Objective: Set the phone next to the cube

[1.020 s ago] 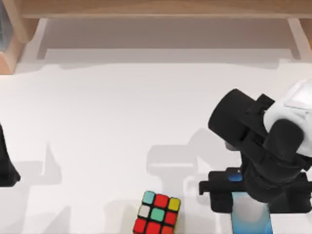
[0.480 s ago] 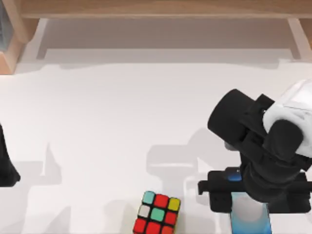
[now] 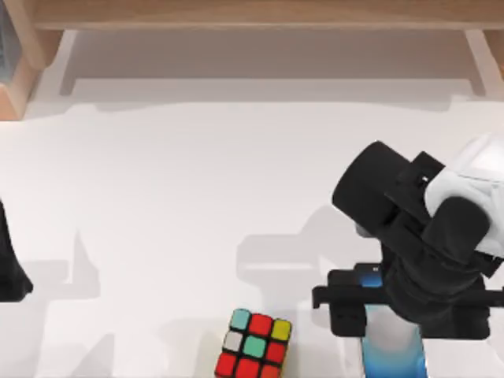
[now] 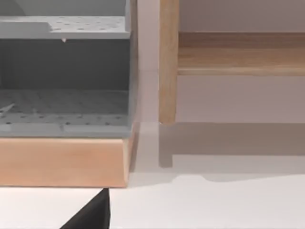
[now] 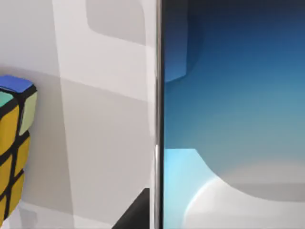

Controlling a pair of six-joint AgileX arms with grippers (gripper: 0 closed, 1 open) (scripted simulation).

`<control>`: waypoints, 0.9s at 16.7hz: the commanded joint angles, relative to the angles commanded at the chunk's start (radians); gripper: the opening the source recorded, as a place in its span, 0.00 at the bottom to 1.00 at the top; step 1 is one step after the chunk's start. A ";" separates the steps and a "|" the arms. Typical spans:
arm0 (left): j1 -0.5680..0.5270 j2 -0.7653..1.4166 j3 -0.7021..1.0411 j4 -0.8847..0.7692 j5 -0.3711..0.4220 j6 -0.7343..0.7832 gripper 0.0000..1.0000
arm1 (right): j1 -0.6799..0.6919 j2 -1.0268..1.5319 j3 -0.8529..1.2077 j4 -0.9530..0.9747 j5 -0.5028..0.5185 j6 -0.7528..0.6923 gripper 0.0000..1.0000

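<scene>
Top view: glossy blue-to-white phone (image 3: 391, 350) lies right of the cube (image 3: 253, 345).

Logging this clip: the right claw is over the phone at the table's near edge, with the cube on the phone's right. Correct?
Not quite. In the top view the cube sits to the left of the phone, not its right. The right claw is indeed over the phone at the near edge.

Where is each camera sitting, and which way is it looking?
Top view: above the table, looking down at the cube and phone; right hand over the phone, left arm parked at the left edge.
Left wrist view: on the left arm, facing a wooden shelf.
Right wrist view: on the right arm, close to the phone, the cube beside it.
Top and right wrist views share the phone and cube.
</scene>
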 joint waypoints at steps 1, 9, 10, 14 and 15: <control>0.000 0.000 0.000 0.000 0.000 0.000 1.00 | 0.000 0.001 -0.003 0.011 0.000 0.000 0.00; 0.000 0.000 0.000 0.000 0.000 0.000 1.00 | 0.003 0.019 -0.039 0.100 0.000 0.002 0.00; 0.000 0.000 0.000 0.000 0.000 0.000 1.00 | 0.003 0.023 -0.046 0.110 0.000 0.002 0.00; 0.000 0.000 0.000 0.000 0.000 0.000 1.00 | 0.003 0.051 -0.081 0.143 0.001 0.003 0.00; 0.000 0.000 0.000 0.000 0.000 0.000 1.00 | 0.003 0.060 -0.092 0.149 0.001 0.003 0.00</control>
